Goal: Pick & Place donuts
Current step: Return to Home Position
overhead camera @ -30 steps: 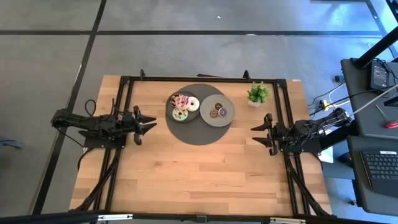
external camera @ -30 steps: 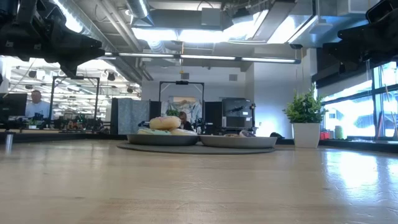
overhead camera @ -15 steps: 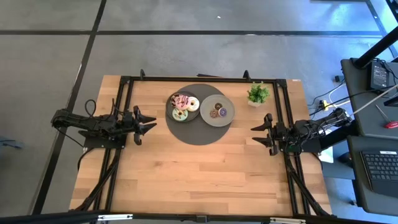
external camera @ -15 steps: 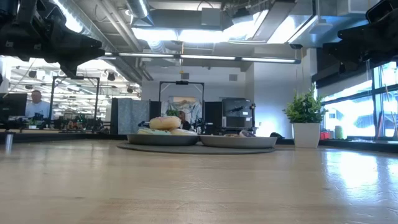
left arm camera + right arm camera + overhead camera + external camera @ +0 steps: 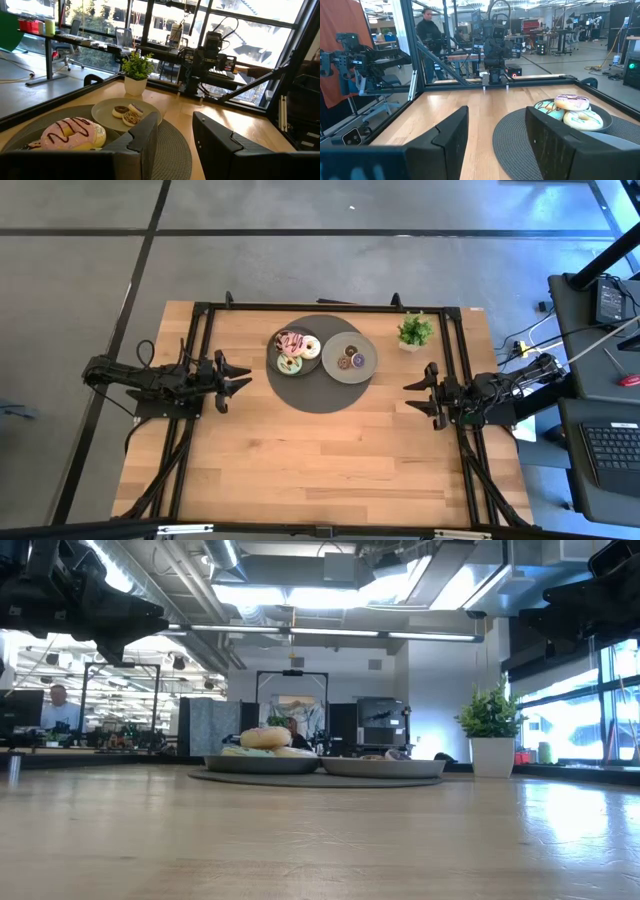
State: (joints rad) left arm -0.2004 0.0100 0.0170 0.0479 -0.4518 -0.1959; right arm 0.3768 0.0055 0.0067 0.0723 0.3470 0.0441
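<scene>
- The left claw (image 5: 243, 378) hangs over the left side of the worktop (image 5: 320, 450), its fingers partly open with nothing between them, pointing inward.
- The right claw (image 5: 410, 397) hangs over the right side, likewise partly open and empty, facing the left one.
- Between and just beyond them lies a round dark mat (image 5: 310, 395), carrying two plates that sit edge to edge.
- The dark grey plate (image 5: 262, 765) holds the four larger donuts bunched together: pink donut (image 5: 291, 341), cream-white donut (image 5: 310, 347), green donut (image 5: 289, 364) and chocolate-striped donut.
- The light grey plate (image 5: 350, 375) holds the tiny ones: two brown donuts (image 5: 351, 349) and a purple donut (image 5: 358, 360).
- A potted plant (image 5: 415, 330) stands near the far right corner.
</scene>
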